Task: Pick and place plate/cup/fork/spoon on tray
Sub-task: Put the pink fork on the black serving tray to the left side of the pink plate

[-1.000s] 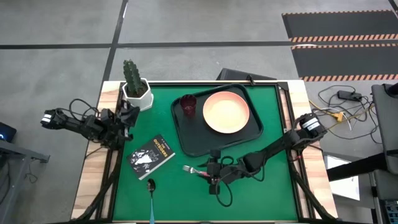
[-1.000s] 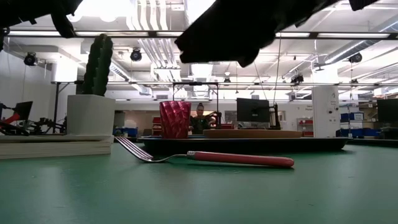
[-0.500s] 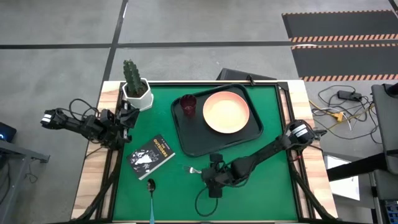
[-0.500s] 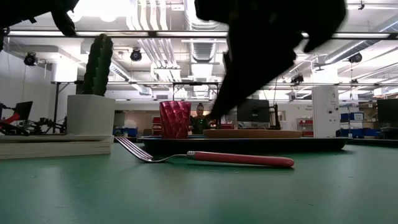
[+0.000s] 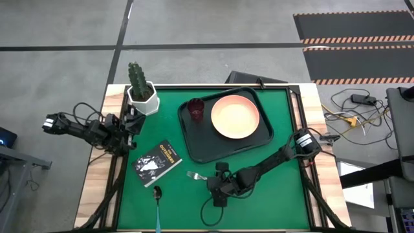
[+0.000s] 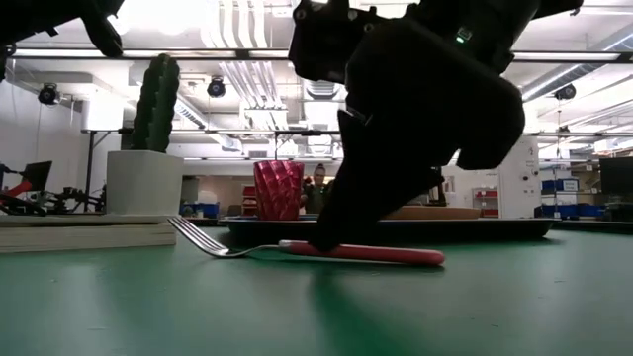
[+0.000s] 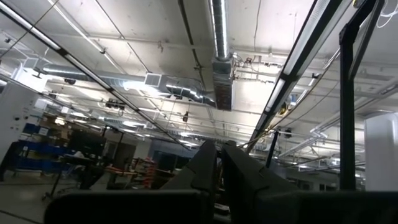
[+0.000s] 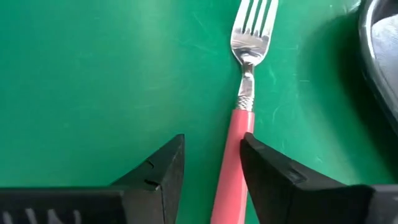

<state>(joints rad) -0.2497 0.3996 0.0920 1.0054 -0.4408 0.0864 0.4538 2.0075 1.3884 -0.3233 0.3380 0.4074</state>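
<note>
The pink-handled fork (image 8: 239,143) lies flat on the green mat, near the tray's near edge, and shows in the high view (image 5: 193,175). My right gripper (image 8: 212,143) is open and down at the mat, one finger on each side of the fork's handle. The peach-pink plate (image 5: 235,116) and the dark red cup (image 5: 195,109) stand in the dark tray (image 5: 194,147). The blue-handled spoon (image 5: 157,195) lies near the table's near left. My left gripper (image 5: 134,121) waits shut at the table's left edge, holding nothing. My right gripper straddles the fork's pink handle (image 8: 236,155) just behind the metal neck, its fingers slanting down from the table's right. One finger (image 8: 264,171) lies against the handle's side; the other (image 8: 163,167) stands apart from it. The fork lies flat on the mat.
A small black book (image 5: 157,162) lies left of the fork. A cactus in a white pot (image 5: 141,90) stands at the far left corner. Open green mat lies near and to the right of the fork.
My right gripper has come down onto the mat and a little toward the left edge, ending astride the fork's handle. The fork has slid a little toward the table's left edge, staying flat.
</note>
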